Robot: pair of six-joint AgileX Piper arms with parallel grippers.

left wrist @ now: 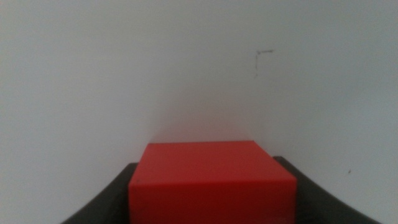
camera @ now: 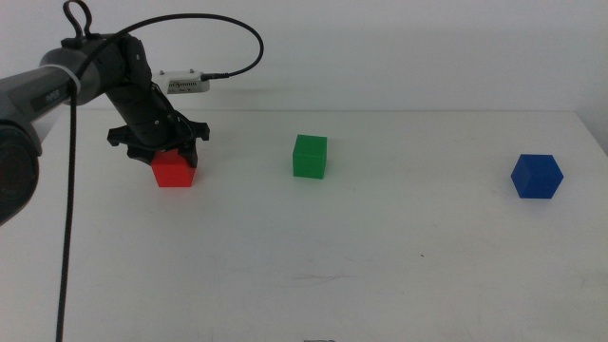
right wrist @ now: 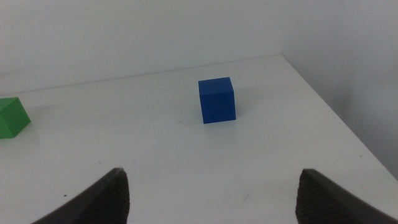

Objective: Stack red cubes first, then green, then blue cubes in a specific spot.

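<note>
Red cube (left wrist: 211, 180): fills the low centre, top face and near face showing.
Left gripper (left wrist: 211, 186): dark jaws hug both sides of the cube.
Table (left wrist: 124, 74): plain white, one faint dark mark (left wrist: 262, 57).

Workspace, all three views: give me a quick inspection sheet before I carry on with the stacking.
Surface: white table, matte, with a faint mark seen in the left wrist view.
Red cube: far left of the table, between the left hand's jaws.
Green cube: centre, standing free.
Blue cube: right, standing free, nothing stacked yet.
Clutter: nothing seen.
Left hand: down over the red cube, jaws on either side of it.
Right hand: jaws wide open, waiting out of the middle view, facing the blue cube.
Cables: black cable looping above the left arm.
Surroundings: plain white wall.
</note>
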